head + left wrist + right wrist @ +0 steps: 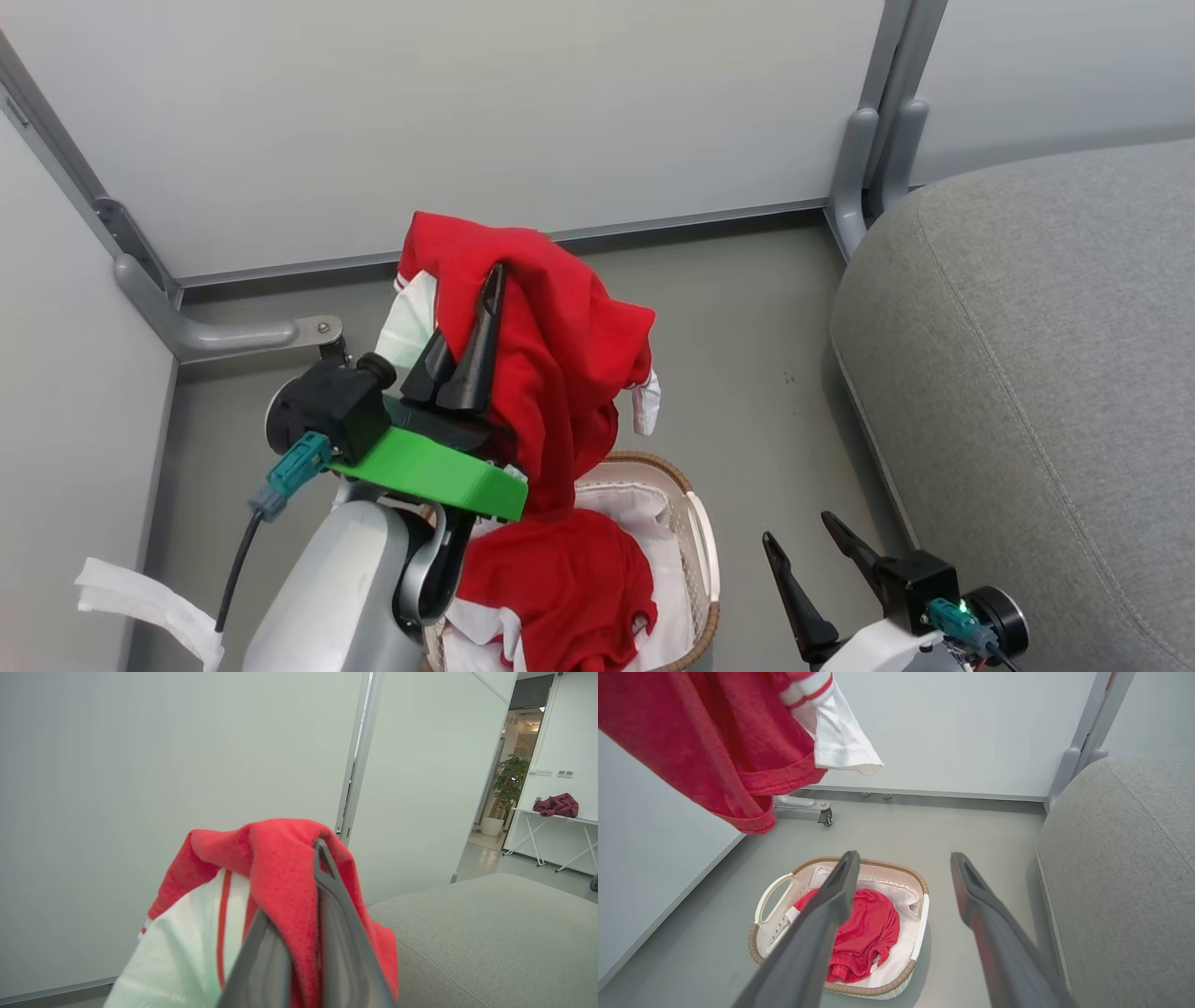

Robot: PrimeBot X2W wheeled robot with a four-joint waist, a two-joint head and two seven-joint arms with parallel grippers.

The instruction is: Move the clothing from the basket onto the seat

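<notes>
Left tool [485, 308] first: pressed together on a fold of one red garment [551, 355], held high over the basket [702, 560]. Draped loosely from that pinch, with a white sleeve panel and red-striped trim showing; seen from the right wrist view, hanging well above the basket and clear of the floor. Right tool [796, 527] spread wide, gripping nothing, parked low between basket and seat [1027, 392].

Second red garment [873, 933] crumpled inside the basket, lying on the white liner [901, 956]. Seat off to the robot's right, well apart from the hanging garment, with no clothing on the part in view.

Judged as mid-step: first garment lifted out of the basket, not yet carried across. Less than halfway through the task, with neither piece delivered.

Next move, probably: raise the right tool to the hanging garment and take it over from the left, then carry it toward the cushion, keeping enough height to clear the basket rim and the seat's rounded edge with the trailing hem. Then lower onto the grey fabric well inside the edge and open the tool, to avoid a slide back to the floor. After that, back down to the basket for the remaining piece, pinching red cloth alone and leaving the liner behind. Possibly a job for the left tool, by then open and near the basket.
</notes>
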